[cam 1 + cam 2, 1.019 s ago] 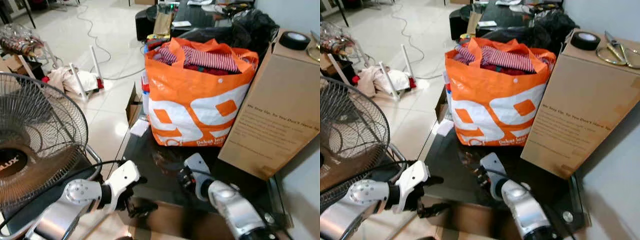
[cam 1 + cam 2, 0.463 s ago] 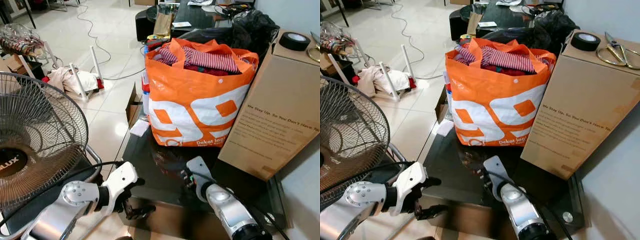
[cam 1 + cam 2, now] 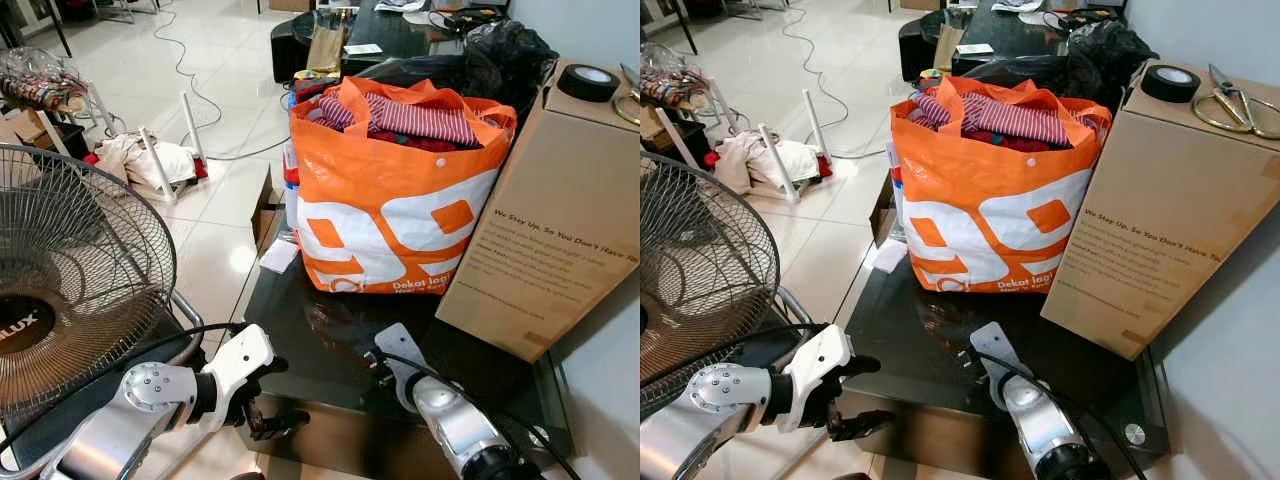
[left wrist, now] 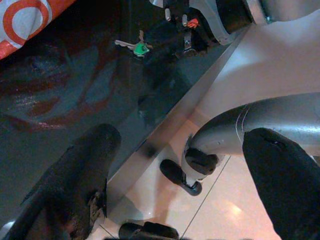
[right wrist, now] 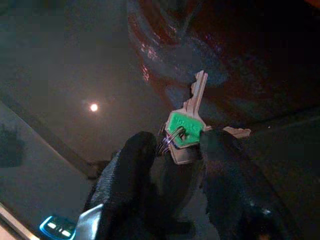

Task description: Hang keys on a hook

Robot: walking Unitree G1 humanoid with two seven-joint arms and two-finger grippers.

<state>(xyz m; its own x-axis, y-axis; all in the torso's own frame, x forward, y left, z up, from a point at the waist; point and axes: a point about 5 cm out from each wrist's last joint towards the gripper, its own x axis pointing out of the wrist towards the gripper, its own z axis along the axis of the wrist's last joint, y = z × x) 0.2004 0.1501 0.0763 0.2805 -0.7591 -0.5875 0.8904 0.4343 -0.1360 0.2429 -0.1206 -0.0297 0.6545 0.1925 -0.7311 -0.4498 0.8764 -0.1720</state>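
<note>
The right gripper (image 5: 172, 150) has drawn back toward the robot, fingers nearly closed around the ring of the keys (image 5: 187, 127), low over the black glass table (image 3: 300, 330). The left gripper (image 4: 175, 195) hangs spread wide and empty beside the table edge.

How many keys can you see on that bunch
2 visible: a green-capped key pointing up over the dark glass table, and a bare one behind the right gripper fingers. More may be hidden.
</note>
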